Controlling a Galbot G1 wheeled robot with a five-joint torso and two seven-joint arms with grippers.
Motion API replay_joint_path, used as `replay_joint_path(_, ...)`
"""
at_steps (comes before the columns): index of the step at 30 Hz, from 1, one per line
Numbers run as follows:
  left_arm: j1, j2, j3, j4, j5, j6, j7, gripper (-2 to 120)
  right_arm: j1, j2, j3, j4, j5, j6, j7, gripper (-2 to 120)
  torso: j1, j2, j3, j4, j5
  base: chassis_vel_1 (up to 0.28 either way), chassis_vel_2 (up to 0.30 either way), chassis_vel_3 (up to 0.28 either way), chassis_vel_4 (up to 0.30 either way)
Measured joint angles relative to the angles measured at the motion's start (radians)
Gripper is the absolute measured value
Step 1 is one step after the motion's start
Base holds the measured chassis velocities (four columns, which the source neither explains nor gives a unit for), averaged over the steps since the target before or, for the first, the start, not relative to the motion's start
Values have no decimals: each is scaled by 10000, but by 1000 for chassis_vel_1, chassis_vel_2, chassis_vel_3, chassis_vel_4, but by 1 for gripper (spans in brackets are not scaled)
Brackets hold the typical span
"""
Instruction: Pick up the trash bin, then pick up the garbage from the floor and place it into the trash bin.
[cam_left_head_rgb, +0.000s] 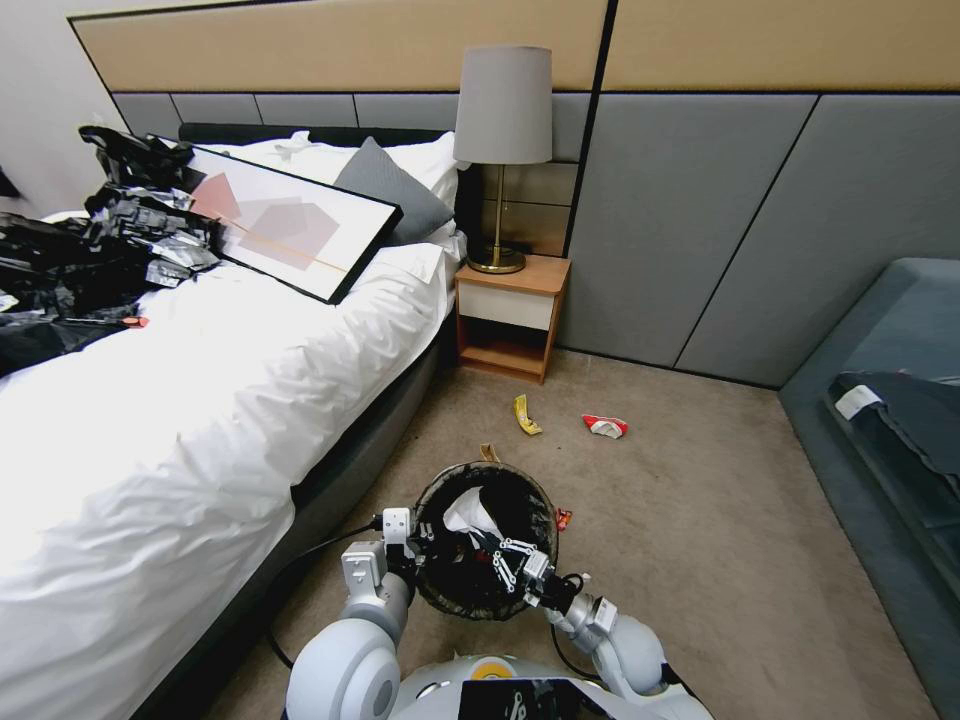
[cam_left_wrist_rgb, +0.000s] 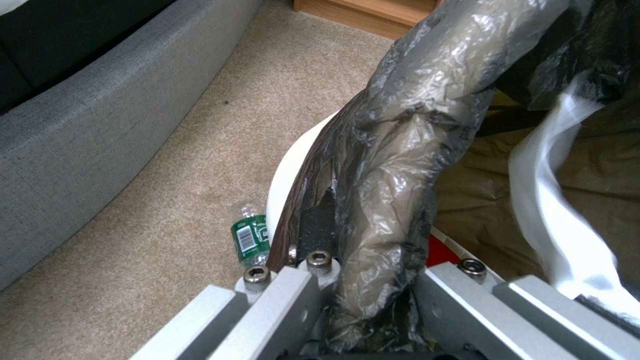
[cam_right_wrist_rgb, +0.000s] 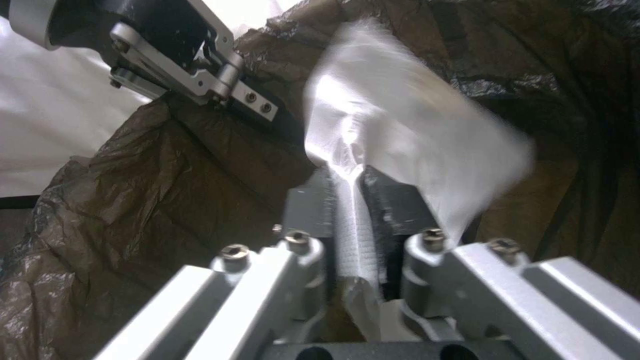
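- My right pincer (cam_right_wrist_rgb: 348, 200) is opening around a white tissue (cam_right_wrist_rgb: 400, 130); the dark pads are on both sides of the tissue, and its loose part spreads out above them.
- This pincer hangs over the open mouth of the trash bin (cam_left_head_rgb: 487, 540), so the tissue (cam_left_head_rgb: 470, 512) is inside the rim, above the dark bag (cam_right_wrist_rgb: 167, 190) that lines the bin.
- My left pincer (cam_left_wrist_rgb: 360, 280) is closed on the rim of the trash bin (cam_left_wrist_rgb: 287, 170), with the folded edge of the bag (cam_left_wrist_rgb: 400, 150) squeezed between its two sides. In the head view it (cam_left_head_rgb: 415, 545) is on the bin's left side, and the bin is held in front of my body, above the carpet.
- From the right wrist view I see the left pincer (cam_right_wrist_rgb: 227, 95) at the far edge of the bag.
- A small green bottle (cam_left_wrist_rgb: 250, 240) lies on the carpet (cam_left_wrist_rgb: 200, 165) just beside the white wall of the bin, on the side toward the bed.
- Farther on the floor there is a yellow wrapper and, near it, a red-and-white wrapper (cam_left_head_rgb: 605, 426); both lie in front of the nightstand (cam_left_head_rgb: 510, 315).
- One small red piece (cam_left_head_rgb: 563, 518) lies on the carpet close to the right side of the bin.
- The bed (cam_left_head_rgb: 200, 400) is at my left, and a lamp (cam_left_head_rgb: 503, 150) stands on the nightstand.
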Motion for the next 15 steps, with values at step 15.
replay_joint_path(15, 5, 9, -15, -10, -10, 13, 7, 0, -153, -44, 100, 291, 28, -27, -90, 75, 0, 0, 0, 0, 0, 0, 0, 0, 0)
